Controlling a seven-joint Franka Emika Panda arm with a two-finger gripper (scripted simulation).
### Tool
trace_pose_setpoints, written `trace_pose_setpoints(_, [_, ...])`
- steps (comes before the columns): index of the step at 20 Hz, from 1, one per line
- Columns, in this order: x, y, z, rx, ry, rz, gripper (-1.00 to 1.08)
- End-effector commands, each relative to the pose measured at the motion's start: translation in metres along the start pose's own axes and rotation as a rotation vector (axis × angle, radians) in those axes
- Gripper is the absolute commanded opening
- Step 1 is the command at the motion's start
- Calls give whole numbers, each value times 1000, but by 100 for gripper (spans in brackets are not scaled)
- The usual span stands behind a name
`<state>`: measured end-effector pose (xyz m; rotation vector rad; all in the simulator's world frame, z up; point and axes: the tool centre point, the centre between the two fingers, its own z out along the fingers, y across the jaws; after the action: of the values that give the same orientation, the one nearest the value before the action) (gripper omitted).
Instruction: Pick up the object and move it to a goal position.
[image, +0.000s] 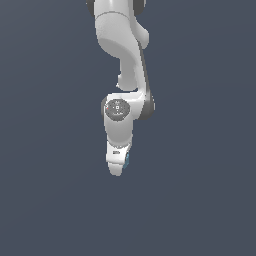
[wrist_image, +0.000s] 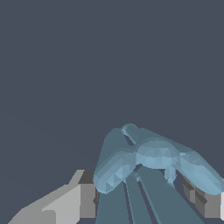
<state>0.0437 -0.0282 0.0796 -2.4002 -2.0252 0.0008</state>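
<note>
One arm (image: 122, 75) shows, ending in one gripper (image: 118, 167). One light-blue object (wrist_image: 153, 159) sits between two fingers (wrist_image: 70, 203), one on each side of it. One plain dark surface (image: 45, 200) fills everything else.

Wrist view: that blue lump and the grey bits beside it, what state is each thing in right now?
Object: light-blue, lumpy, lying between the gripper's fingers, apparently held.
Gripper: closed on the object, a grey finger on either side.
Arm: reaching downward in the exterior view, with a sliver of blue at its tip.
</note>
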Motion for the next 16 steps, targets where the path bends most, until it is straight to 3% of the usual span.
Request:
trace_pose_setpoints(1, [-10,5,-9,-1,0,1,-100])
trace_pose_setpoints(16, [-86,48,-78,-1,1,1,-100])
